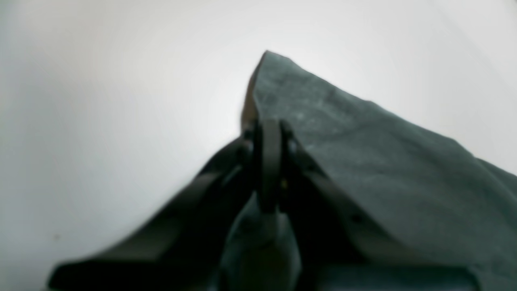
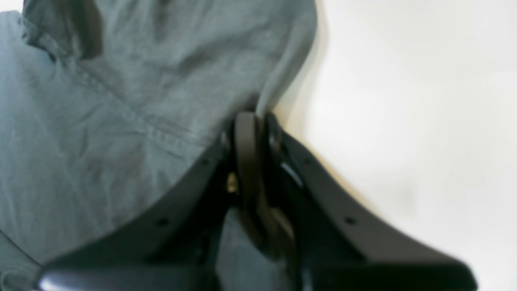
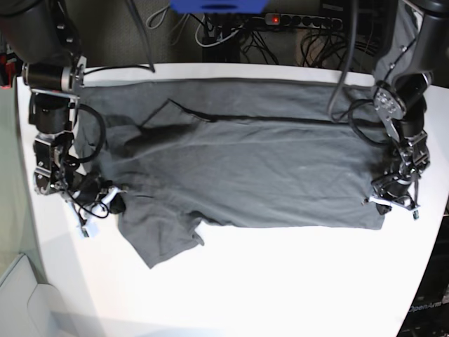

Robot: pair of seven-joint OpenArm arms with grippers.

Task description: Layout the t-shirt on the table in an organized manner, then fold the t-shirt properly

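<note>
The shirt (image 3: 238, 168) lay spread across the table (image 3: 280, 281), mostly flat, with one sleeve bunched and jutting toward the near edge. The left gripper (image 1: 270, 133) had its fingers pressed together on a corner of the cloth, the point of that corner standing up just beyond the tips. The right gripper (image 2: 252, 125) was likewise pinched tight on a rolled edge of the shirt, with a stitched seam running off to the left of its fingers.

With both ends gripped, this looked like the close of laying out or the start of the first fold. The next move probably called for both arms to lift together and keep the cloth taut between them, so the edge carried over evenly and did not sag or twist.

Both wrist views were soft and blurred, so how much cloth sat between the fingers could not be made out. In the base view the right gripper's tips showed at the cloth's edge. The shirt's collar was hard to tell apart among the wrinkles.
</note>
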